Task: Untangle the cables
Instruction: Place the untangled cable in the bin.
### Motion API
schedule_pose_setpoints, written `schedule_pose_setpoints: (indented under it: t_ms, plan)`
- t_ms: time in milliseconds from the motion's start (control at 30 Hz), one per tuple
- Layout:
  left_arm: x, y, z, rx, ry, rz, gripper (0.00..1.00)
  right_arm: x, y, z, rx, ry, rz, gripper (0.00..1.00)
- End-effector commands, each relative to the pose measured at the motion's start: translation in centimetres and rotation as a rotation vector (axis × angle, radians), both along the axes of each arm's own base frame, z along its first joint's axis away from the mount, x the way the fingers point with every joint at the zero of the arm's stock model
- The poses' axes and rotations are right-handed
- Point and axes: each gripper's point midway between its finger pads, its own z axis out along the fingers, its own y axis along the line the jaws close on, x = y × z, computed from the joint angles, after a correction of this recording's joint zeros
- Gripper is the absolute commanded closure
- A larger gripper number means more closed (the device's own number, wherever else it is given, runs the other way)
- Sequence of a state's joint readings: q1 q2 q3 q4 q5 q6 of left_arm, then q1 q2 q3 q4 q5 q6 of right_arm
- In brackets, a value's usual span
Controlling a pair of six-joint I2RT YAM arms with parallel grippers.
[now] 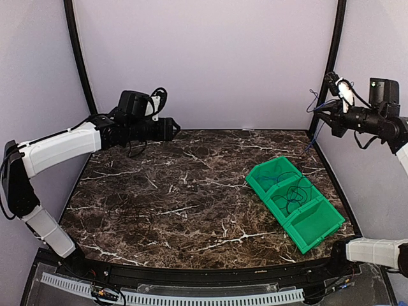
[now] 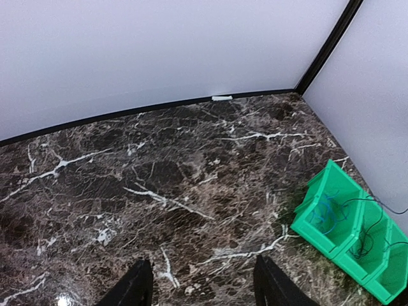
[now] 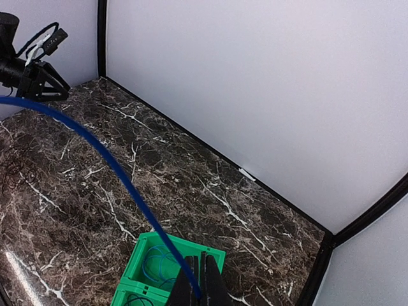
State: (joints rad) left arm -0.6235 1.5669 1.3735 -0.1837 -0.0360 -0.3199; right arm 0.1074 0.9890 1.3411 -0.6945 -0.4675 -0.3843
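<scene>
My right gripper is shut on the blue cable. It is held high at the back right, above the table. From the fingers the blue cable sweeps away in a long arc, and more of it lies coiled in the far compartment of the green bin. Black cables lie looped in the bin's middle compartment. My left gripper hangs open over bare marble at the back left, with nothing between its fingers. A faint dark coil seems to lie on the table's left part.
The green three-compartment bin sits slanted on the right of the marble table. White walls and black corner posts close in the back and sides. My left arm reaches across the back left corner.
</scene>
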Motion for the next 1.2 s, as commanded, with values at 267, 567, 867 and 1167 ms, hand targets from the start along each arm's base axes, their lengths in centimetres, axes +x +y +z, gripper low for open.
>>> schedule_pose_setpoints:
  t_ms: [267,567,867,1167]
  plan:
    - [-0.1,3.8,-0.7,0.064,-0.121,0.100,0.41,-3.2,1.5,1.4,0.049,0.003,0.190,1.00]
    - [-0.9,5.1,-3.5,0.103,-0.126,0.121,0.40,-4.2,2.1,2.3,0.075,0.003,0.266,1.00]
    - [-0.8,5.4,-4.8,0.155,-0.123,0.122,0.40,-4.1,1.4,0.6,0.031,0.014,0.227,1.00]
    - [-0.7,5.1,-5.8,0.164,-0.101,0.108,0.40,-3.2,0.1,-2.4,-0.050,0.044,0.154,1.00]
